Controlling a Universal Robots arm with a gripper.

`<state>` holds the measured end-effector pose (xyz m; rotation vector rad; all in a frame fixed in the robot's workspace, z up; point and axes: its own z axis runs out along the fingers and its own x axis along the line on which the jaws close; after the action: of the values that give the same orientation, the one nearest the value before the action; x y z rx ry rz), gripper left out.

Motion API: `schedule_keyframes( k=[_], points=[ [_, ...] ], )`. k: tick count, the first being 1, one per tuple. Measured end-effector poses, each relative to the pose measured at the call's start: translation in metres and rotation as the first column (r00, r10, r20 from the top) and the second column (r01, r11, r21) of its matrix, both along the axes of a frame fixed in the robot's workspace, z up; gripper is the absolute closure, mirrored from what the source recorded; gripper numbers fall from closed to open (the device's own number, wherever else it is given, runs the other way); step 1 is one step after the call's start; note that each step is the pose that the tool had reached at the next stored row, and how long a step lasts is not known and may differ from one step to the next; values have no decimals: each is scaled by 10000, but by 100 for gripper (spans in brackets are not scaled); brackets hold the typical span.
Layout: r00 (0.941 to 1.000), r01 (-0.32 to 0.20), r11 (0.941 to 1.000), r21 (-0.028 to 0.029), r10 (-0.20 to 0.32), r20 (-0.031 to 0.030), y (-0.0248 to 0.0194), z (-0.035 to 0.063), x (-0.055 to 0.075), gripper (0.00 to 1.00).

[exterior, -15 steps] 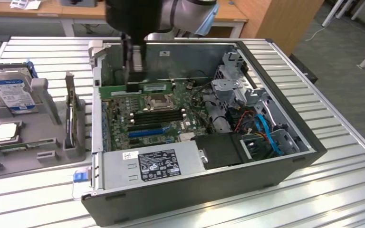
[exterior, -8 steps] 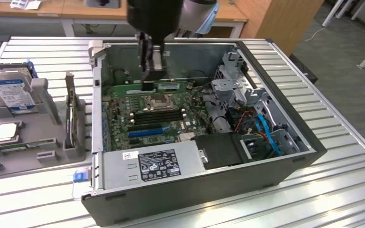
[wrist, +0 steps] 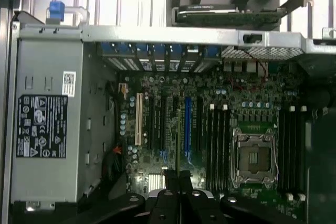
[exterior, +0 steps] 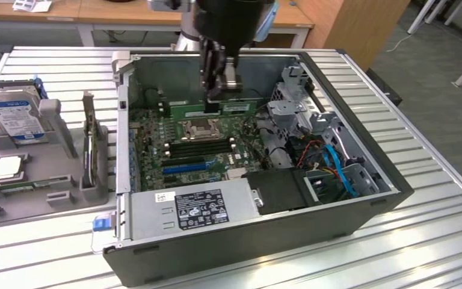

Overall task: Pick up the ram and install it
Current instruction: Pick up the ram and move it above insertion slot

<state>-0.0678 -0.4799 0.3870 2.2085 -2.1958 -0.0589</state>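
Jaws narrow, clamped on the ram, upper centre of the exterior view, inside the open case. Ram hangs level, long edge parallel to the black memory slots, sitting just above the CPU socket in the frame. Its middle is hidden behind the fingers; green board sticks out both sides, white label on the exterior view's right part. Its lower edge hangs clear of the motherboard. Arm cut off by the frame's top edge. Wrist view: fingers pressed close at lower centre, gap between them too dark to read. Socket sits centre right there, slots flanking it. Power supply at lower centre of the exterior view, its label text unreadable. Hard drive stands in a grey fixture at far left on the worktop.
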Motion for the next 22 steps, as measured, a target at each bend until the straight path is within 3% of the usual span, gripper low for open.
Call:
schedule_keyframes(
  k=[4,17,22],
  points=[
    [10000,0,10000,7,0,0,9,-1,5,88],
    [10000,0,10000,-72,0,0,488,-3,17,88],
    [10000,0,10000,-96,0,0,644,-3,46,88]
  ],
)
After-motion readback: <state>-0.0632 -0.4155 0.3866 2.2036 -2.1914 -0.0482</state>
